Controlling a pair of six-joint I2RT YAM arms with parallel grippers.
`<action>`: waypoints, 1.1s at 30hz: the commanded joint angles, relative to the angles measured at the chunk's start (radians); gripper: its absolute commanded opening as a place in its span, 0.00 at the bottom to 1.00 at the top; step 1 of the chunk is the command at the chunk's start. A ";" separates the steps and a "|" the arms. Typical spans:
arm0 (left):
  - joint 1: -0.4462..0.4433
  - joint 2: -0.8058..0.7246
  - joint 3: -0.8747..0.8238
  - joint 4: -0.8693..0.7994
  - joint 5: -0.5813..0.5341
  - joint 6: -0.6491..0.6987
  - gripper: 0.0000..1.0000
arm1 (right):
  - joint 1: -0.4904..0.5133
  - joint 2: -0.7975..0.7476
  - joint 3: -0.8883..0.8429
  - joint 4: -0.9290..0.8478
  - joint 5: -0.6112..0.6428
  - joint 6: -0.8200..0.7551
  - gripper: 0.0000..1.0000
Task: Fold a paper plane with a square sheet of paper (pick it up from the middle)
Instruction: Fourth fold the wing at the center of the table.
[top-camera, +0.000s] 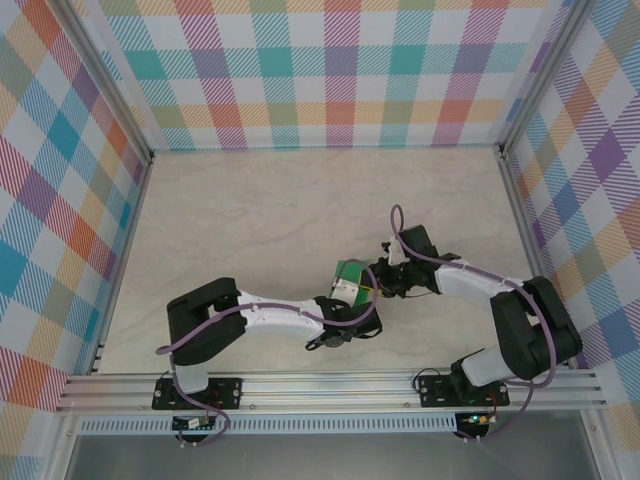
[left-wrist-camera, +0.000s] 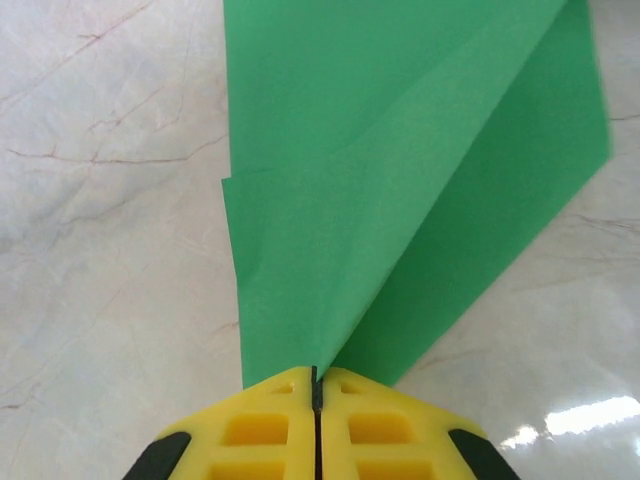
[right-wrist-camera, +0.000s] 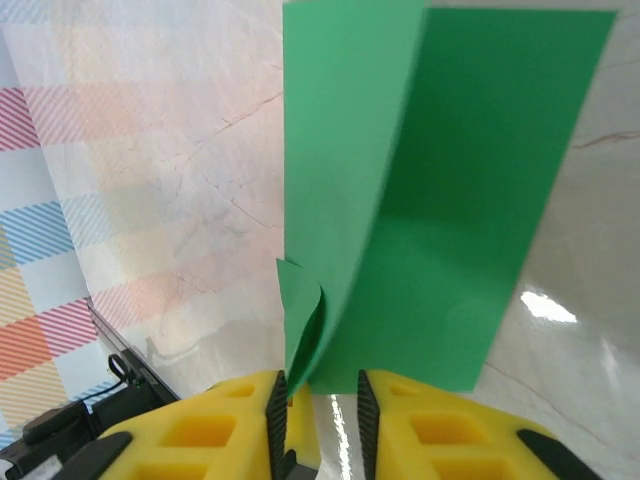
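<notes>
Left gripper (left-wrist-camera: 316, 385) with yellow fingers (left-wrist-camera: 250, 430) pressing together, pinching the folded corner of the square sheet of paper (left-wrist-camera: 400, 190), green layers fanning upward, hanging over the pale marbled table (left-wrist-camera: 100, 250)

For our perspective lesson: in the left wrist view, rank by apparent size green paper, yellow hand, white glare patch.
1. bright green folded paper
2. yellow plastic left hand, cropped and near the camera
3. white glare patch
</notes>
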 joint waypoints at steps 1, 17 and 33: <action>0.043 -0.113 -0.065 0.125 0.101 0.033 0.07 | -0.015 -0.075 0.019 -0.079 0.046 -0.054 0.34; 0.271 -0.283 -0.352 0.530 0.570 0.041 0.07 | 0.015 -0.125 0.003 -0.003 -0.114 -0.089 0.38; 0.294 -0.246 -0.382 0.577 0.641 0.030 0.08 | 0.139 0.053 0.058 0.105 -0.069 -0.025 0.27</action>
